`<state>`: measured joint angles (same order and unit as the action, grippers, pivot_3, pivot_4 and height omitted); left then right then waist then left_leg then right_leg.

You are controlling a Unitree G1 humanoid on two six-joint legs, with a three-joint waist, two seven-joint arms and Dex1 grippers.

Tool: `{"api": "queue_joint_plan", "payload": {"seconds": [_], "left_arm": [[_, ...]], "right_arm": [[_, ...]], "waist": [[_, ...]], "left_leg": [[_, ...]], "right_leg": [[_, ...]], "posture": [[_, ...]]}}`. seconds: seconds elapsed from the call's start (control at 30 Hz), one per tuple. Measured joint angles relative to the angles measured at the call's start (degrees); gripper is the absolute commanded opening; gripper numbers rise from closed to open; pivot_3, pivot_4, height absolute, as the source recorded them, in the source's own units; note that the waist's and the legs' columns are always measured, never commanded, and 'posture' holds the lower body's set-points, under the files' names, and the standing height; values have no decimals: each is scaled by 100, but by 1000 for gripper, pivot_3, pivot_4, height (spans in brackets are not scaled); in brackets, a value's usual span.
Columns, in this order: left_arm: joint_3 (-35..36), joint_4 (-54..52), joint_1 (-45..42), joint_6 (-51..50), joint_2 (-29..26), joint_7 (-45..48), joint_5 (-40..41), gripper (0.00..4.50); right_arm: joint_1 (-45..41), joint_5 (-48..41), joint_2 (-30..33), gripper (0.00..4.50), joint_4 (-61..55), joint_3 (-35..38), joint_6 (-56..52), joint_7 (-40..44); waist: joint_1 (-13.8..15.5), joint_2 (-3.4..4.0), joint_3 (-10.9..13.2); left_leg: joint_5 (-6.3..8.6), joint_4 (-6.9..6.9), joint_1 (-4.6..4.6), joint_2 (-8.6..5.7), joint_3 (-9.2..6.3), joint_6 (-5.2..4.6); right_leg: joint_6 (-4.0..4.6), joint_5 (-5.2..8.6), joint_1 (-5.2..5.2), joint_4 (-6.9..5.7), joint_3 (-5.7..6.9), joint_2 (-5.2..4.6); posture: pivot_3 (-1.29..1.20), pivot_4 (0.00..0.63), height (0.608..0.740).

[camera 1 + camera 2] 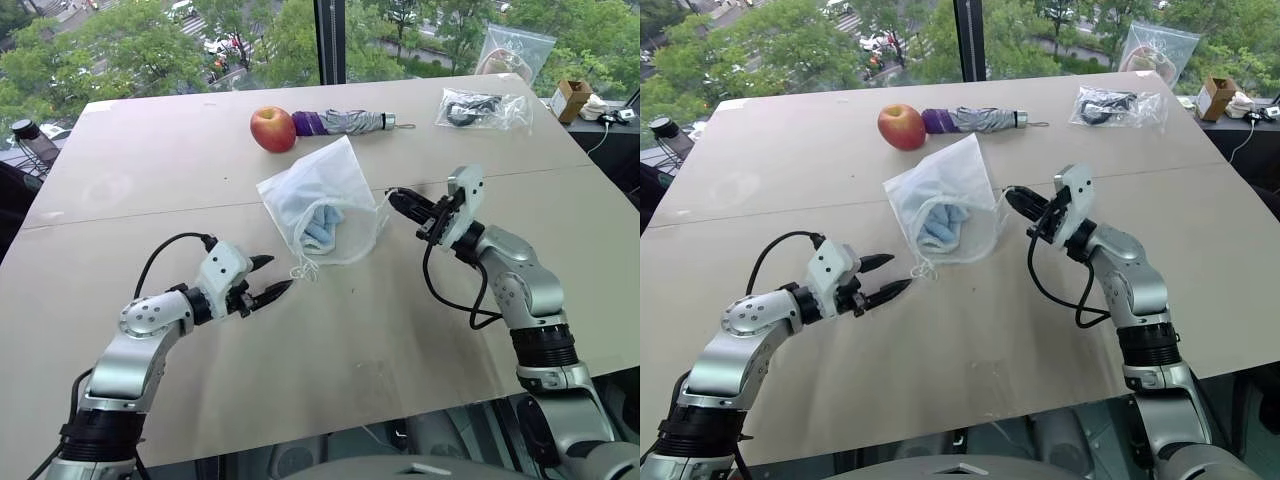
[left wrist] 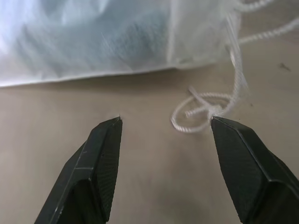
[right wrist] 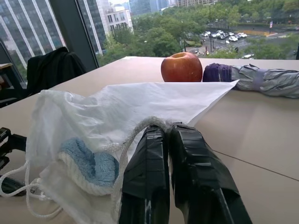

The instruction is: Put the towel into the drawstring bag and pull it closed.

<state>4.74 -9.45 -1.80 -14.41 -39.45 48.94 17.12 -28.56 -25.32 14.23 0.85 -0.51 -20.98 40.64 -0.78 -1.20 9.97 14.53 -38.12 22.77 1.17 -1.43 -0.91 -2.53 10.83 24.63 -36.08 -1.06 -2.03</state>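
Towel sits inside bag at counter centre. Right tool, at bag's 3 o'clock, pinches a cord. Left tool, at 7 o'clock, is spread beside cord loop.

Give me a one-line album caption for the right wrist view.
The right hand pinches the drawstring bag's cord, the towel tucked inside, an apple behind.

arms: silver-grey metal casings, black ribbed bands at the joints
cables: black, looped beside each wrist
left gripper: two black pointed fingers
right gripper: black fingers, white wrist housing behind
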Motion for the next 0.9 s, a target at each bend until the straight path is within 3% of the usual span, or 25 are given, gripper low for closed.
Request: {"api": "queue_joint_plan", "payload": {"seconds": [0.43, 0.53, 0.7, 0.9], "left_arm": [[-572, 186, -523, 143, 189, 159, -230, 3059], [-723, 364, -664, 253, 292, 209, -303, 2191], [-767, 581, -696, 380, 343, 141, -476, 40], [-706, 697, -653, 788, 447, -293, -789, 40]], "right_arm": [[0, 4, -45, 0, -1, -5, 3, -12], [-1, 7, -35, 0, -3, -2, 4, -18], [0, 7, -34, 0, -8, 2, 5, -80], [-2, 105, -105, 0, 2, 46, 183, -286]], "waist": [[-2, 0, 0], [-3, 0, 0], [-7, 0, 0], [-2, 0, 0]], "left_leg": [[0, -1, 0, -1, 1, 0], [0, 0, 0, -1, 1, 0], [0, 0, 0, -1, -1, 0], [0, 0, 0, 0, 1, 0]], "right_leg": [[-2, -1, 0, 0, -1, 1], [-2, -2, 0, 0, 0, 1], [-2, -2, 0, -1, 1, 1], [-2, -2, 0, -1, -1, 0]], "posture": [[0, 150, 740], [0, 150, 740], [0, 150, 740], [0, 150, 740]]}}
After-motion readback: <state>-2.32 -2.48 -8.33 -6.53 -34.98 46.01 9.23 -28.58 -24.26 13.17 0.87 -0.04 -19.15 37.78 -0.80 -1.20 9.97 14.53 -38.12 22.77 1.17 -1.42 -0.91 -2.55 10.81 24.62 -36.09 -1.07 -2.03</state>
